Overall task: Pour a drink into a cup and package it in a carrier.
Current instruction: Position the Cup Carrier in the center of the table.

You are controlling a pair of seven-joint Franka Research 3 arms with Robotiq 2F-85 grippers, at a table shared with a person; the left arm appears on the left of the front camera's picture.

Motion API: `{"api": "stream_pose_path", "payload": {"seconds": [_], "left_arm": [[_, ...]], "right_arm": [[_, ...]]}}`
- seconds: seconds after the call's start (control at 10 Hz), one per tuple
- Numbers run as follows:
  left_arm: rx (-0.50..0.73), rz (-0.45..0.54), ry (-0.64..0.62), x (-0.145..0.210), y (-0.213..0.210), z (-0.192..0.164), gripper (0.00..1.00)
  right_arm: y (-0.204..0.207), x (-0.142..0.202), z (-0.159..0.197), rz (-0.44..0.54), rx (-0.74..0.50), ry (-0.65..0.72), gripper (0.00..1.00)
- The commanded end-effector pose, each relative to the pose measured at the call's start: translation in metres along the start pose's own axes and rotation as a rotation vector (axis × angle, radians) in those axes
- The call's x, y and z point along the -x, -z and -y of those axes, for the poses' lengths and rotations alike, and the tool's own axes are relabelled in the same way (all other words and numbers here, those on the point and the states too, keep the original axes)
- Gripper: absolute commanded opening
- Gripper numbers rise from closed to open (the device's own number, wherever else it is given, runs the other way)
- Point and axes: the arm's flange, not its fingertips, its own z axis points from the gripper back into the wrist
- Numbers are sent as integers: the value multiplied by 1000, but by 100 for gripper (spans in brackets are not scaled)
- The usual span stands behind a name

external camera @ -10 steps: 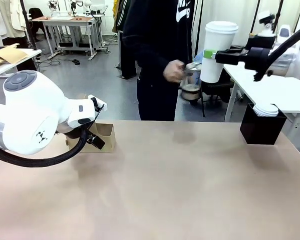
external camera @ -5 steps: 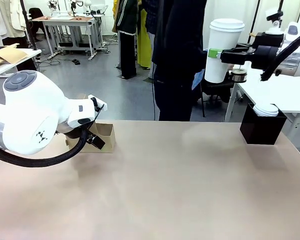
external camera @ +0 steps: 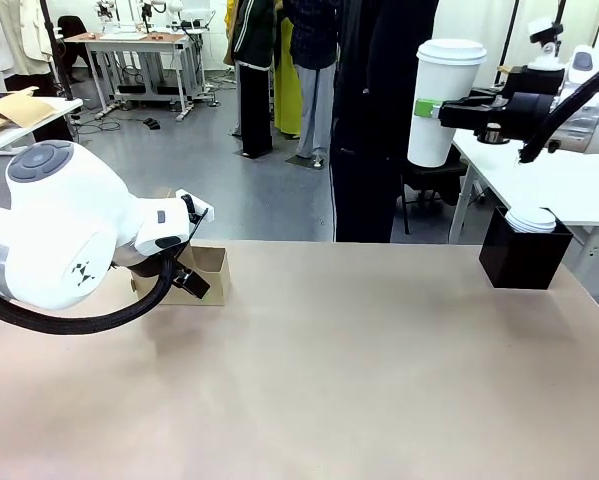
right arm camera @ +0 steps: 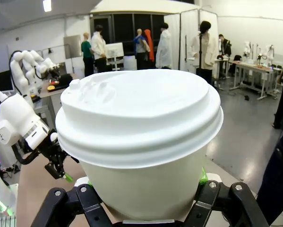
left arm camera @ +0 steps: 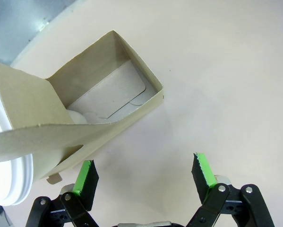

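Left hand (left arm camera: pixel 143 171) agape low; right hand (external camera: pixel 427 107) tight, aloft.

We see a plain white cup (external camera: pixel 442 85) with a white lid (external camera: pixel 453 50). The right end effector (external camera: pixel 429 108) is black with bright green pads (external camera: pixel 424 107), and the left end effector (left arm camera: pixel 144 171) has the same colours. The carrier (left arm camera: pixel 108 90) is unprinted brown cardboard. The bench (external camera: pixel 359 370) is an even tan. A black box (external camera: pixel 519 262) holds white lids (external camera: pixel 531 218). The left arm (external camera: pixel 59 230) is glossy white with grey patches.

The right jaws clamp a lidded cup (right arm camera: pixel 140 142).
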Motion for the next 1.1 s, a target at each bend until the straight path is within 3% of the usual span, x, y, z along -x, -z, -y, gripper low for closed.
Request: {"api": "stream_pose_path", "payload": {"seconds": [0.0, 0.2, 0.5, 0.8, 1.0], "left_arm": [[1, 0, -1, 0, 0, 0, 100], [0, 0, 0, 0, 0, 0, 100], [-56, -6, -87, -39, -60, -19, 100], [-68, -77, -179, -83, -124, -35, 100], [-63, -141, -265, -112, -139, -49, 100]], "right_arm": [[3, -6, 1, 11, 3, 7, 80], [3, -6, 1, 11, 3, 7, 80], [3, -6, 1, 11, 3, 7, 80], [3, -6, 1, 11, 3, 7, 80], [3, -6, 1, 11, 3, 7, 80]]}}
